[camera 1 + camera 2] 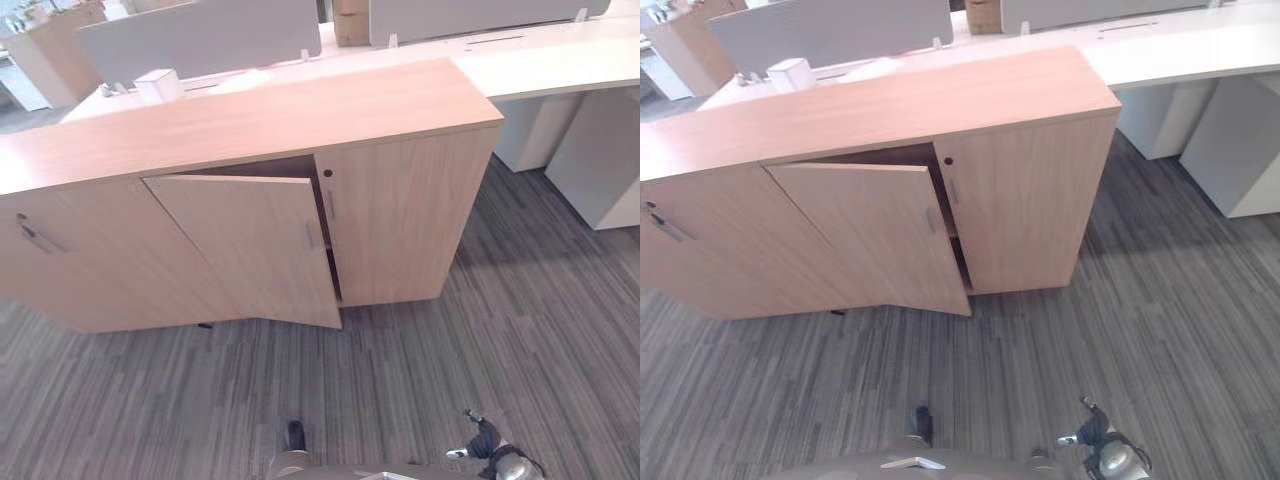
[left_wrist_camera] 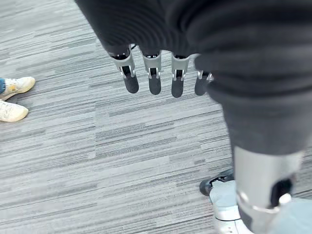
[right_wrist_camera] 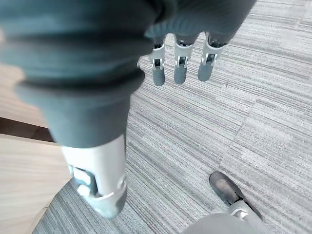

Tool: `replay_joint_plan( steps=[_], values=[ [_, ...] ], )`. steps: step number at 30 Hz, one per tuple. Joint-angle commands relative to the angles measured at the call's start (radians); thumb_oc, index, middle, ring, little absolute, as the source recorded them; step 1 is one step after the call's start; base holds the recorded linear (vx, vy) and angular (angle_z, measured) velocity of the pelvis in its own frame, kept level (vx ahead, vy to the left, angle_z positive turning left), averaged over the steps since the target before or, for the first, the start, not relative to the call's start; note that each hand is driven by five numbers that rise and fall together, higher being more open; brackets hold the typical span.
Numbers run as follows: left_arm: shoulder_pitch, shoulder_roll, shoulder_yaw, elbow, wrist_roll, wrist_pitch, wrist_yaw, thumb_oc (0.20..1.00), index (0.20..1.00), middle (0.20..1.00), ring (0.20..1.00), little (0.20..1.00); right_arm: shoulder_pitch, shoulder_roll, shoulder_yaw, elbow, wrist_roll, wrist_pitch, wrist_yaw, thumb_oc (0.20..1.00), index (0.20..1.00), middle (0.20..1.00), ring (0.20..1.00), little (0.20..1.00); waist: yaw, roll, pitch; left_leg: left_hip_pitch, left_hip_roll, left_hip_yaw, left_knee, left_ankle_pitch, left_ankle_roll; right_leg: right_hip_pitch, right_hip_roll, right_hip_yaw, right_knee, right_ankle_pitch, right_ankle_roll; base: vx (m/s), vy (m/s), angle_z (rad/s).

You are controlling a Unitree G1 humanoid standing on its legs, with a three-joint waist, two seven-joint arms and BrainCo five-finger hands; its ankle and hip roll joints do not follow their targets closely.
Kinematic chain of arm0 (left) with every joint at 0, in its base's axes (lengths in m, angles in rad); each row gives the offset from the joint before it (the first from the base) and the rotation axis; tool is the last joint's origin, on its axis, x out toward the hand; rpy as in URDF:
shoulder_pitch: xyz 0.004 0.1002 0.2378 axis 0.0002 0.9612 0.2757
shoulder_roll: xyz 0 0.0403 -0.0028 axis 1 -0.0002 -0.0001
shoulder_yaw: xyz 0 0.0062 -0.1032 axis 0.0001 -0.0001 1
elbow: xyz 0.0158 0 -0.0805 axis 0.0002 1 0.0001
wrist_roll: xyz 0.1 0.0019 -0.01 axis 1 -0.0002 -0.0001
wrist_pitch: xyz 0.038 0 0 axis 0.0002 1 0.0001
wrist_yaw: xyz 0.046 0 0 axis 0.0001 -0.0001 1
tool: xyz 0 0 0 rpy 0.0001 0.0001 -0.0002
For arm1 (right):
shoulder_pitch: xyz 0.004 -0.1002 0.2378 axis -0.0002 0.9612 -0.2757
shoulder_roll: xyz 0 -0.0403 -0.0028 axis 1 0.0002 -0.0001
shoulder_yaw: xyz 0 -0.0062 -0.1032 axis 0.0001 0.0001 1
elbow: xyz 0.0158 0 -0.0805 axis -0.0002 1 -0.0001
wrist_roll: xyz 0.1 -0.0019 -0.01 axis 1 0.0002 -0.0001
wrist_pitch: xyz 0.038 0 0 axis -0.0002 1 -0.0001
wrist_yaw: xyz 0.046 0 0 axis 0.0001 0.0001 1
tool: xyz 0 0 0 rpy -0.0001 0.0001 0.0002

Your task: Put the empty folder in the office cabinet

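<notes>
Left hand [image 2: 155, 73]: hangs down above the floor, fingers straight and relaxed, holding nothing.
Right hand [image 3: 181, 61]: likewise hanging, fingers straight, empty.

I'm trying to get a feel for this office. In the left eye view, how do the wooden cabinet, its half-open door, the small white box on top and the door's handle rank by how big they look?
Largest to smallest:
1. wooden cabinet
2. half-open door
3. small white box
4. door handle
</notes>
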Motion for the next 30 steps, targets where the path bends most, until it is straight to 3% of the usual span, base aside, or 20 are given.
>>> replay_joint_plan(
  steps=[1, 3, 6, 7, 12, 16, 30],
  values=[
    [-0.133, 0.063, -0.004, -0.005, 0.047, 0.000, -0.010, 1.000, 1.000, 1.000, 1.000, 1.000, -0.072, 0.034, 0.017, 0.040, -0.005, 0.004, 0.000, 1.000, 1.000, 1.000, 1.000, 1.000, -0.020, -0.090, 0.022, 0.021, -0.094, -0.025, 0.016, -0.007, 0.006, -0.018, -0.028, 0.017, -0.042, 0.038, 0.051, -0.22, -0.125, 0.23],
    [-0.137, 0.052, -0.020, -0.016, 0.036, -0.003, -0.013, 1.000, 1.000, 1.000, 1.000, 1.000, -0.083, 0.047, 0.018, 0.064, 0.002, 0.009, -0.001, 1.000, 1.000, 1.000, 1.000, 1.000, -0.023, -0.099, 0.012, 0.027, -0.157, -0.047, 0.038, -0.042, 0.027, -0.037, -0.021, 0.015, -0.047, 0.055, 0.049, -0.13, -0.082, 0.46],
    [-0.136, 0.046, -0.025, -0.019, 0.033, -0.003, -0.016, 1.000, 1.000, 1.000, 1.000, 1.000, -0.087, 0.053, 0.022, 0.074, 0.001, 0.010, 0.001, 1.000, 1.000, 1.000, 1.000, 1.000, -0.026, -0.095, 0.006, 0.050, -0.172, -0.044, 0.012, -0.057, 0.039, -0.038, -0.012, 0.011, -0.052, 0.059, 0.052, -0.01, -0.003, 0.07],
    [-0.134, 0.033, -0.036, -0.022, 0.020, 0.001, -0.032, 1.000, 1.000, 1.000, 1.000, 1.000, -0.090, 0.076, 0.004, 0.115, 0.026, 0.022, 0.011, 1.000, 1.000, 1.000, 1.000, 1.000, -0.033, -0.081, -0.024, 0.105, -0.192, -0.040, -0.079, -0.053, 0.057, -0.046, 0.006, 0.006, -0.058, 0.076, 0.059, 0.00, 0.000, 0.00],
    [-0.155, 0.026, -0.002, -0.015, -0.070, 0.007, -0.031, 1.000, 1.000, 1.000, 1.000, 1.000, -0.078, 0.109, -0.019, 0.183, 0.082, 0.039, 0.028, 1.000, 1.000, 1.000, 1.000, 1.000, -0.025, -0.086, -0.049, 0.136, -0.190, -0.037, -0.137, -0.035, 0.057, -0.027, 0.009, -0.001, -0.080, 0.077, 0.063, 0.05, 0.021, 0.00],
    [-0.172, -0.013, -0.075, -0.031, -0.081, 0.006, -0.075, 1.000, 1.000, 1.000, 1.000, 1.000, -0.063, 0.152, -0.052, 0.264, 0.173, 0.060, 0.069, 1.000, 1.000, 1.000, 1.000, 1.000, -0.021, -0.101, -0.077, 0.159, -0.183, -0.039, -0.157, -0.038, 0.055, 0.005, 0.000, -0.006, -0.087, 0.078, 0.069, 0.08, 0.032, 0.02],
    [-0.174, -0.029, -0.090, -0.028, -0.084, 0.012, -0.068, 1.000, 1.000, 1.000, 1.000, 1.000, -0.074, 0.184, -0.021, 0.256, 0.143, 0.062, 0.056, 1.000, 1.000, 1.000, 1.000, 1.000, -0.006, -0.118, -0.074, 0.169, -0.191, -0.052, -0.157, -0.052, 0.064, 0.010, -0.007, 0.000, -0.087, 0.084, 0.077, 0.02, 0.010, 0.03]
  ],
)
